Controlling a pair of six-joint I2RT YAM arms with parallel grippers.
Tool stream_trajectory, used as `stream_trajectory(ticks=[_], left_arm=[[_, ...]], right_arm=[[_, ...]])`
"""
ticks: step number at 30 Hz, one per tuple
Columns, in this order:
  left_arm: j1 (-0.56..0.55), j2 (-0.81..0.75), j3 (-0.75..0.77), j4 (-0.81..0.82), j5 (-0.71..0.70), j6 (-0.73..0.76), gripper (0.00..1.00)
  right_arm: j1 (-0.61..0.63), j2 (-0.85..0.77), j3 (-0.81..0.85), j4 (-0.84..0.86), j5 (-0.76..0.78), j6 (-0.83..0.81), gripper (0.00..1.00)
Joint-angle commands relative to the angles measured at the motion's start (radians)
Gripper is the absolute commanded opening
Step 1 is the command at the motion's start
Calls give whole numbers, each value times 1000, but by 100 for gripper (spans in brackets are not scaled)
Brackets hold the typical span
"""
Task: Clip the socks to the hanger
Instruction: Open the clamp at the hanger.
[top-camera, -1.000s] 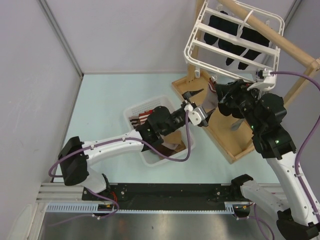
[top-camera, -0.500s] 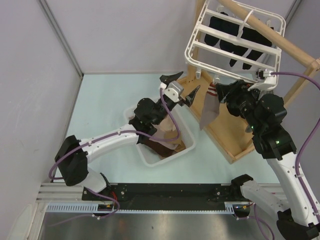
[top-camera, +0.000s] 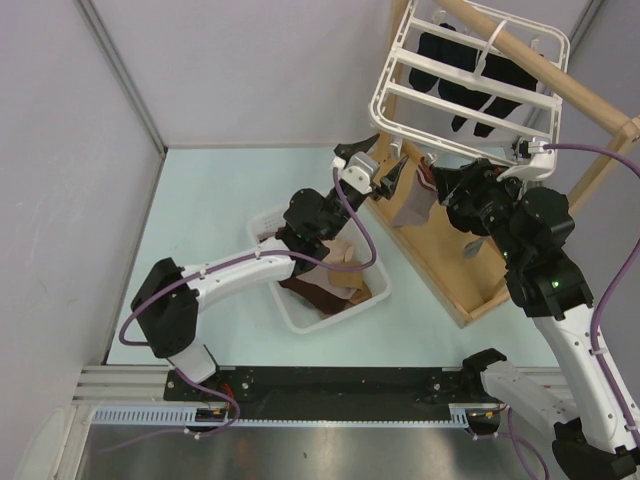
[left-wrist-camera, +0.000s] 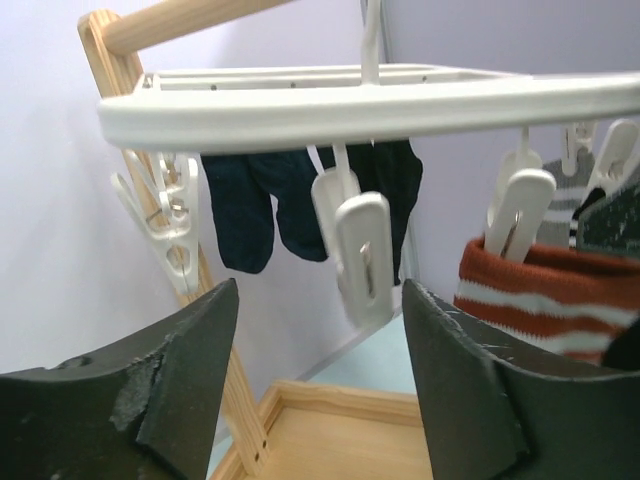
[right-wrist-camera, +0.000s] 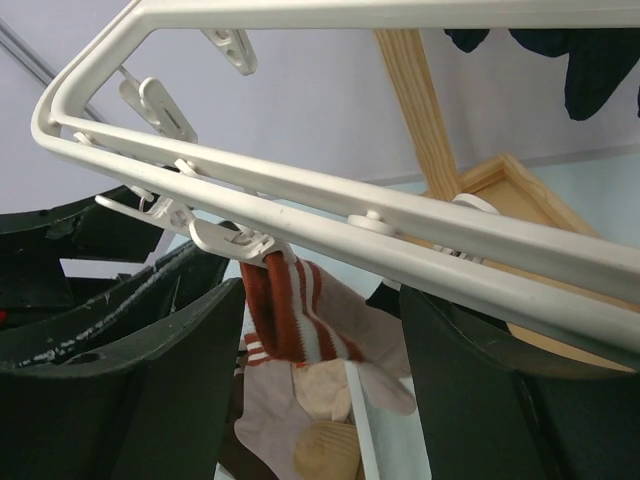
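The white hanger (top-camera: 395, 105) hangs from the wooden pole, with black socks (top-camera: 470, 75) clipped at its far side. A grey sock with a maroon-and-white cuff (top-camera: 412, 205) hangs from a clip at its near edge; it also shows in the right wrist view (right-wrist-camera: 290, 310) and the left wrist view (left-wrist-camera: 540, 290). My right gripper (top-camera: 443, 188) is open, with a finger on either side of this sock's cuff (right-wrist-camera: 320, 300) and no grip on it. My left gripper (top-camera: 378, 172) is open and empty just below the hanger's rail (left-wrist-camera: 350, 100), facing a free clip (left-wrist-camera: 362, 250).
A white slotted basket (top-camera: 300, 312) under my left arm holds brown and beige socks (top-camera: 335, 275). The wooden rack's base (top-camera: 470, 290) and sloping pole (top-camera: 545, 65) stand at the right. Grey walls close in at the back and left.
My left gripper rose from above the basket to the hanger's near corner, staying open. The grey sock still hangs under the hanger's clip. The right arm barely moved.
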Motion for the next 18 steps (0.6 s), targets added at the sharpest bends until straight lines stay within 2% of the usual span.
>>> stream_trajectory(ticks=[1, 4, 10, 12, 16, 18], left_arm=[[-2, 29, 81, 61, 1, -3, 67], [-5, 43, 106, 52, 11, 4, 59], [-11, 57, 109, 50, 4, 3, 37], [-11, 55, 99, 50, 1, 1, 35], [-13, 46, 86, 50, 1, -5, 20], [-16, 35, 80, 47, 7, -8, 16]], right_arm=[[-7, -15, 9, 20, 2, -13, 68], [-10, -16, 9, 21, 2, -13, 68], [-14, -19, 9, 23, -3, -16, 68], [-15, -21, 9, 26, -9, -14, 68], [-17, -32, 9, 30, -36, -14, 68], [-17, -42, 9, 39, -61, -20, 68]])
